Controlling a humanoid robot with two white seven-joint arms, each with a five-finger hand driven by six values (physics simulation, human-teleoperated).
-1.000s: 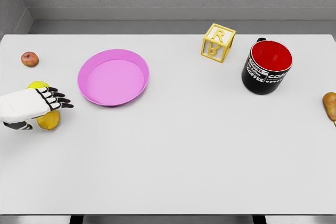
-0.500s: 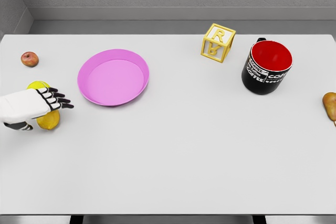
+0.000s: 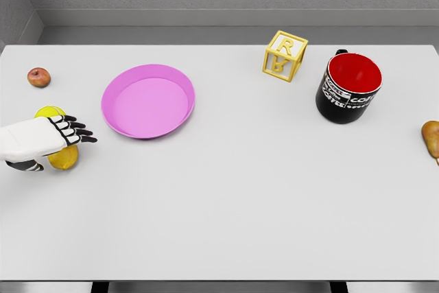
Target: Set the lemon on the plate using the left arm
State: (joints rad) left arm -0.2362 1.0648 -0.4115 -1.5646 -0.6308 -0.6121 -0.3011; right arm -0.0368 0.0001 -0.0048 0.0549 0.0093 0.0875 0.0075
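Partly hidden: lemon (image 3: 64, 158) under left hand (image 3: 42, 138), fingers (image 3: 75, 132) extended; grasp unclear.

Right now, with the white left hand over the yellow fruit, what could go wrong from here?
1. The white left hand covers the yellow lemon, and a second yellow round thing shows just behind it; the fingers may close on the wrong one.
2. The lemon is round and could roll toward the near left table edge.
3. The round pink plate has a raised rim; a low carry might bump it.
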